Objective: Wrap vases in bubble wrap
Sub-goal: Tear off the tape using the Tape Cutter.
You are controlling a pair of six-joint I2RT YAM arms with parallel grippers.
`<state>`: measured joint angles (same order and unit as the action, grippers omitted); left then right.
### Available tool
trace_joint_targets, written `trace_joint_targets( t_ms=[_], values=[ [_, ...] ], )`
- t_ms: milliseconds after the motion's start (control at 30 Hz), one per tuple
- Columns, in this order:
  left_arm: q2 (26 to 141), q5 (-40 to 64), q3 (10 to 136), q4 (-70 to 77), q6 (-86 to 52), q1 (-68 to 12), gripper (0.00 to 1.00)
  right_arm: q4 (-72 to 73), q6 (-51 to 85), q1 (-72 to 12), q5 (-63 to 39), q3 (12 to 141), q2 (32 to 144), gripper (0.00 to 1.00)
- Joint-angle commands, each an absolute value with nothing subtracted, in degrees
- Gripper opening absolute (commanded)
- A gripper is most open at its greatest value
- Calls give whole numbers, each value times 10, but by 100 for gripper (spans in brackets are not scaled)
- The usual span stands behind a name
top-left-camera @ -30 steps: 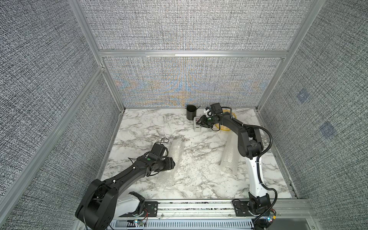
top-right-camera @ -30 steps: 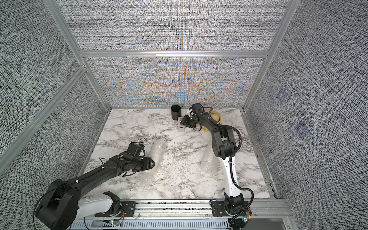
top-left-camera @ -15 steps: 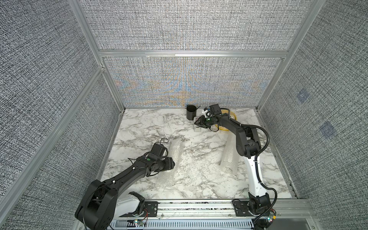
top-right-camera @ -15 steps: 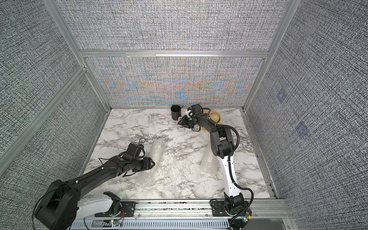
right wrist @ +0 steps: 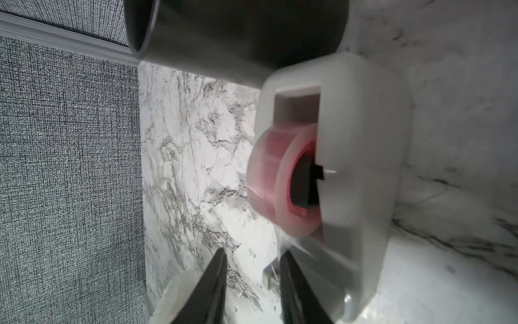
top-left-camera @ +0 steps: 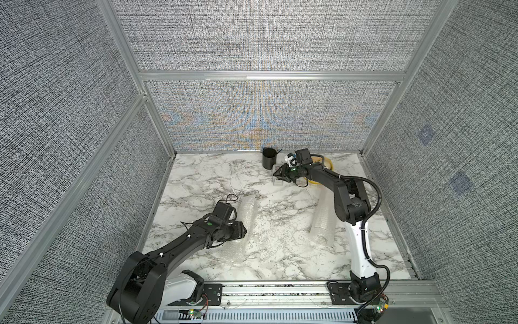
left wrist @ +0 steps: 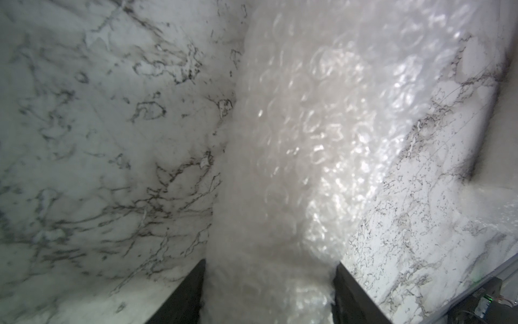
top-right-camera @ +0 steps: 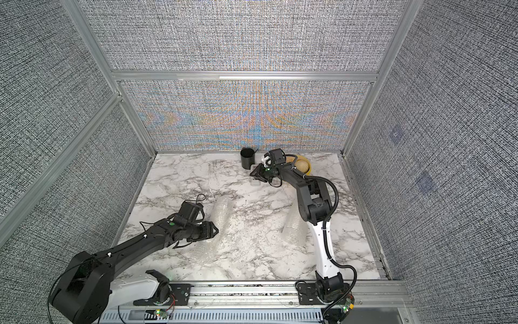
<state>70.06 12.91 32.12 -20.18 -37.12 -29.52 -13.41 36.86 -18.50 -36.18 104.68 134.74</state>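
Your right gripper (right wrist: 252,265) has slid up to the tape dispenser (right wrist: 364,168) at the back, jaws narrow yet parted, tape (right wrist: 266,179) just ahead. Left gripper (left wrist: 270,266) clamps wide across the wrap roll (left wrist: 280,154), front left. Its long axis runs toward the back wall (top-left-camera: 266,117), well apart from the tape.

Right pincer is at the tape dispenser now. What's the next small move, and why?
Probably close the right pincer on the tape's free end at the dispenser: its jaws stand slightly apart right there, holding nothing, while the left pincer grips the bubble wrap roll, ready for taping.
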Motion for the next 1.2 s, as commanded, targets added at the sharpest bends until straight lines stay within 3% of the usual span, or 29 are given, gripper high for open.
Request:
trace_joint_targets(
  t_ms=[0,433,700,867,1167],
  values=[
    [704,98,320,-239,-374,-294,65,-185,373,-188,-387,1051,1362,32],
    [707,99,320,-236,-375,-293,65,-246,305,-187,-286,1060,1341,29],
    [706,98,322,-241,-375,-293,65,-248,310,-191,-312,1086,1381,28],
    [701,96,320,-242,-376,-294,65,-227,320,-189,-323,1068,1369,24],
    [707,97,323,-241,-375,-293,65,-200,336,-186,-320,1054,1341,4]
  ],
)
